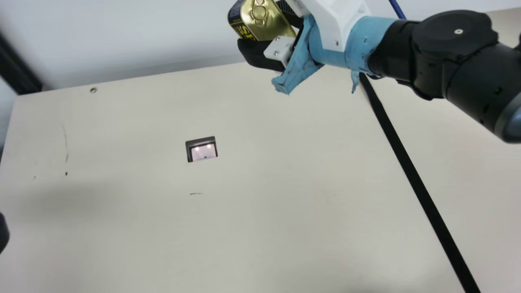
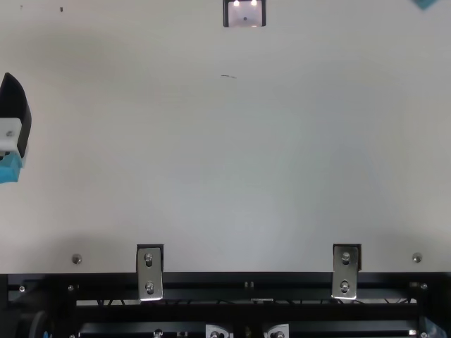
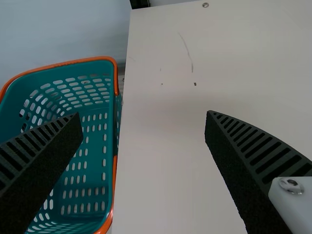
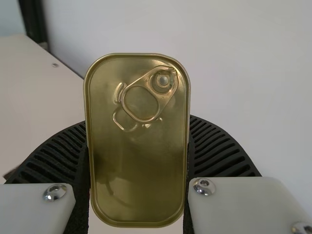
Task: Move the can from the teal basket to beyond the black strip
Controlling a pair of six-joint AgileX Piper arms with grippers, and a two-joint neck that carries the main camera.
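can (image 1: 273, 23): 1 | basket (image 3: 63, 63): 1 | strip (image 1: 408, 165): 1 | end effectors (image 1: 264, 27): 2

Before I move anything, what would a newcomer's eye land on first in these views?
Probably the gold can with its ring pull, pinched between my right arm's jaws near the main view's top edge. Next, the teal basket with its orange rim, beside the table in the left wrist view. Then the black strip slanting across the table at the main view's right.
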